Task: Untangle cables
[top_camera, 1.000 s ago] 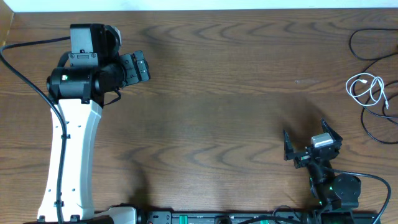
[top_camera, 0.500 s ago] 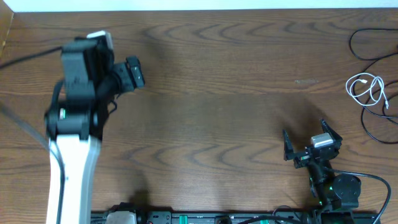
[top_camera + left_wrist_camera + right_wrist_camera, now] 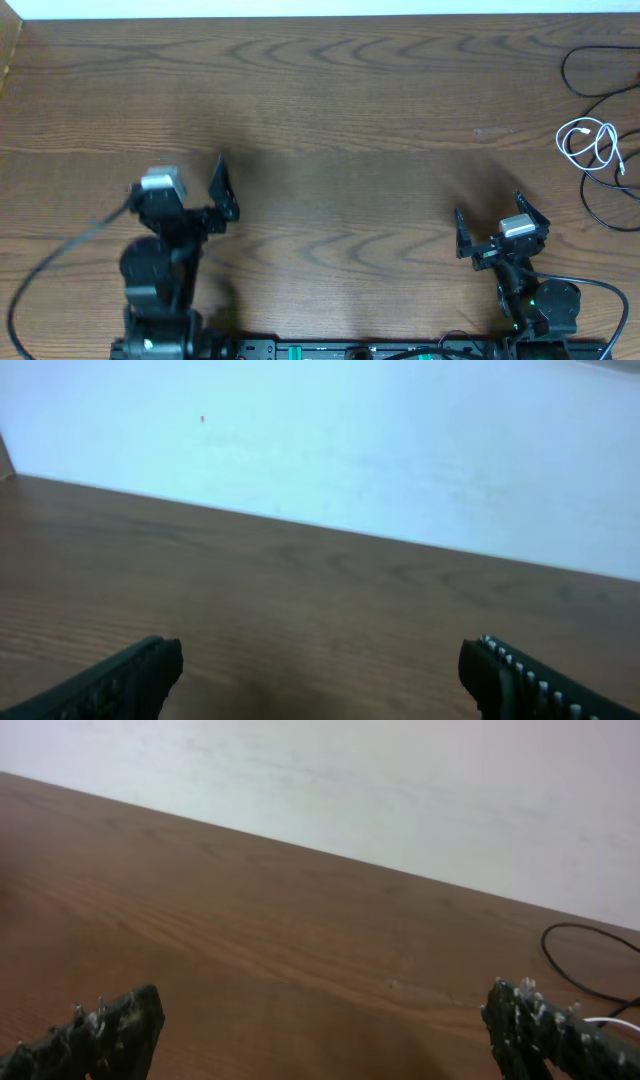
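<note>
The white cable [image 3: 590, 141] lies coiled at the far right edge of the table. The black cable [image 3: 596, 86] loops around it, above and below. In the right wrist view a black cable loop [image 3: 560, 964] and a bit of white cable [image 3: 612, 1021] show at the right edge. My left gripper [image 3: 187, 198] is open and empty at the near left, far from the cables; its fingers [image 3: 320, 682] frame bare wood. My right gripper [image 3: 496, 226] is open and empty at the near right, left of and below the cables; its fingers [image 3: 320, 1042] frame bare wood.
The wooden table [image 3: 340, 130] ends at a pale wall along the far edge [image 3: 320, 8]. A black bar with electronics [image 3: 350, 350] runs along the near edge between the arm bases.
My left arm has pulled back from the far left of the table to the near edge, and its gripper is still high. The right arm and the cables have not moved.
</note>
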Action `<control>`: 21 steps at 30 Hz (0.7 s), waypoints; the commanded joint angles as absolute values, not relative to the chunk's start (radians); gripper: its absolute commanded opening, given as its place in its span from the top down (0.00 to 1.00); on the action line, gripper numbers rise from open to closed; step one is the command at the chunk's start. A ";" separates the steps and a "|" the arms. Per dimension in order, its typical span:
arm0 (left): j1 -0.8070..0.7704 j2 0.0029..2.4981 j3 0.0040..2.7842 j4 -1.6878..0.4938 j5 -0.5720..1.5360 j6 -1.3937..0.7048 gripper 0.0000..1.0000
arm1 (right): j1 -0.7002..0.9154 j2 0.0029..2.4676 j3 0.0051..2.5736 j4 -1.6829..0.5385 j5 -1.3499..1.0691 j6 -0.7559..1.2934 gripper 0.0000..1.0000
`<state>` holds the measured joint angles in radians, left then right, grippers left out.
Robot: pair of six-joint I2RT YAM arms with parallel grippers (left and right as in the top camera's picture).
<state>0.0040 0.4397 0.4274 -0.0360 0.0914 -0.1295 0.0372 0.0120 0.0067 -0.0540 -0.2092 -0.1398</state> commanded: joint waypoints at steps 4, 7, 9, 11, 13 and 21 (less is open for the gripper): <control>0.006 0.264 0.229 0.054 0.077 -0.115 0.05 | 0.043 0.006 0.006 -0.058 -0.216 -0.143 0.01; 0.006 0.203 0.159 0.098 0.076 -0.102 0.05 | 0.043 0.006 0.006 -0.058 -0.216 -0.143 0.01; 0.006 0.169 0.127 0.115 0.072 -0.097 0.05 | 0.043 0.006 0.006 -0.058 -0.216 -0.143 0.01; 0.006 0.131 0.101 0.115 0.066 -0.097 0.05 | 0.043 0.006 0.006 -0.058 -0.216 -0.143 0.01; 0.006 0.100 0.081 0.114 0.065 -0.096 0.05 | 0.043 0.006 0.006 -0.058 -0.216 -0.143 0.01; 0.006 0.015 0.022 0.115 0.066 -0.086 0.05 | 0.043 0.006 0.006 -0.058 -0.216 -0.143 0.01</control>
